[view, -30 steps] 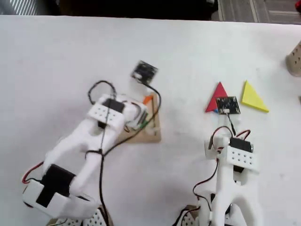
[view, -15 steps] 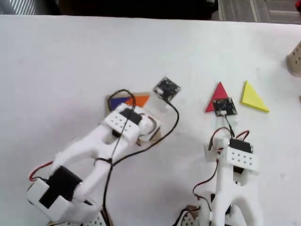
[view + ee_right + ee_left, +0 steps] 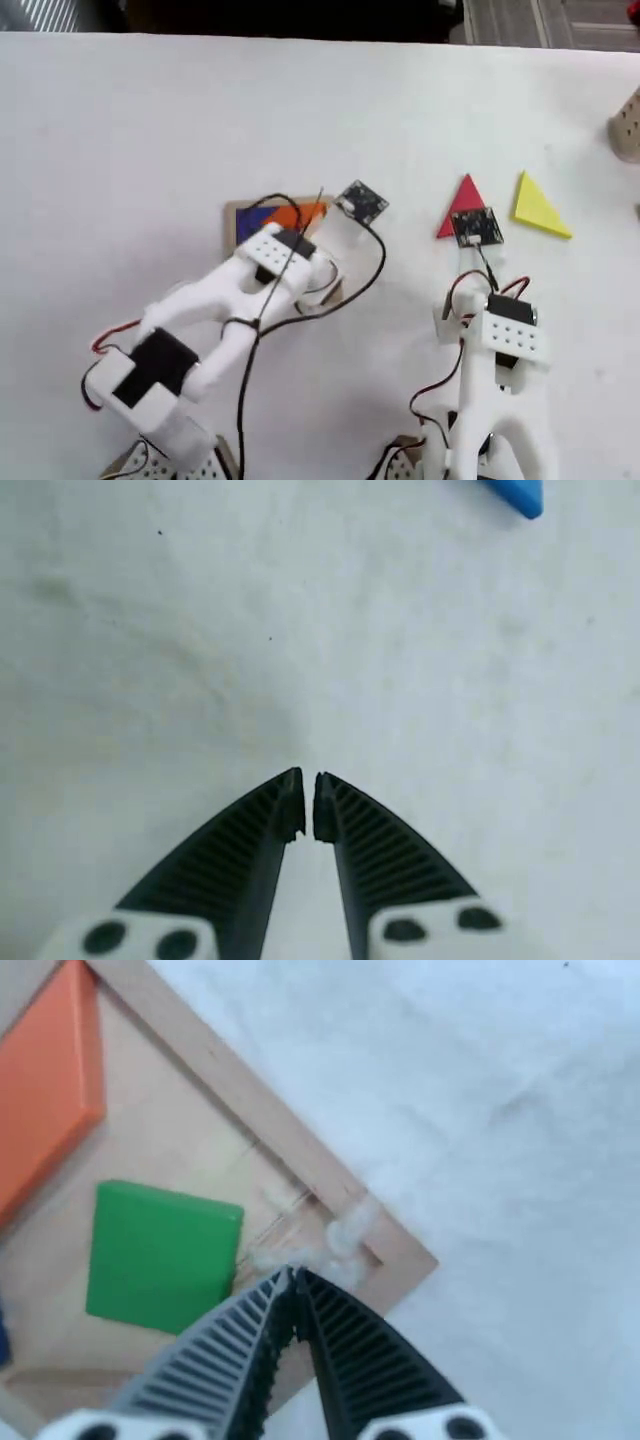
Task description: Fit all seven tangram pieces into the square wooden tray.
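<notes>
The square wooden tray [image 3: 232, 228] lies at mid-table, largely covered by my left arm [image 3: 270, 262]. An orange piece [image 3: 297, 213] and a dark blue piece [image 3: 254, 222] show in its far part. In the left wrist view the green square [image 3: 160, 1257] and the orange piece [image 3: 50, 1080] lie inside the tray rim [image 3: 300, 1150]. My left gripper [image 3: 295, 1280] is shut and empty, above the tray corner beside the green square. A red triangle [image 3: 465, 200] and a yellow triangle [image 3: 540, 207] lie on the table to the right. My right gripper [image 3: 308, 805] is shut over bare table, a blue piece [image 3: 515, 492] just beyond it.
The right arm [image 3: 497, 335] stands near the front edge, its wrist just short of the red triangle. A cardboard object [image 3: 627, 125] sits at the far right edge. The white table is open at the back and on the left.
My left arm has swung to the right across the tray, uncovering the blue and orange pieces at its far left. The right arm has stayed still.
</notes>
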Robot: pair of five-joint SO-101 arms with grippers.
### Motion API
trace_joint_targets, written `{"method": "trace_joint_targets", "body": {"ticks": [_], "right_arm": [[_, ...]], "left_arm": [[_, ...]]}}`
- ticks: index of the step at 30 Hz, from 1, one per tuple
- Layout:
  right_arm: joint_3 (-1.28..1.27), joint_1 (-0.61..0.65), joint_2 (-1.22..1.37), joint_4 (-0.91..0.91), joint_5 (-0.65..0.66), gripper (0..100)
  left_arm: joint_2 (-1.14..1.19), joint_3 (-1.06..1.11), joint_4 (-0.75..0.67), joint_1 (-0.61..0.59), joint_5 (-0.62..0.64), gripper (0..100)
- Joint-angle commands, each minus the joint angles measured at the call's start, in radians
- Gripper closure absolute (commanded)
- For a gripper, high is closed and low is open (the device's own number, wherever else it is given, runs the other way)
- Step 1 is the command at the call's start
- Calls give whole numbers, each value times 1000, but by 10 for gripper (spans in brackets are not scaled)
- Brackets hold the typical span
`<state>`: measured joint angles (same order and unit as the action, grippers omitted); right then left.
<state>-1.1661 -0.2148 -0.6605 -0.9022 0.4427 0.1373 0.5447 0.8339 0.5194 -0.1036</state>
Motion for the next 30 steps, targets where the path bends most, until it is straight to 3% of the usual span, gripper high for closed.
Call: {"method": "trace_joint_targets", "body": {"ticks": [1,12,24,30], "right_arm": [[5,-8,-21,16,11,981],[-5,-5,-21,16,12,981],[-5,-5,-21,16,12,981],[-5,-5,-21,16,12,981]], "left_arm": [[28,-100,23,-51,-6,977],[30,-140,21,-280,-5,977],[-127,-74,83,-280,-6,977],[-297,77,-74,-280,-6,977]]}}
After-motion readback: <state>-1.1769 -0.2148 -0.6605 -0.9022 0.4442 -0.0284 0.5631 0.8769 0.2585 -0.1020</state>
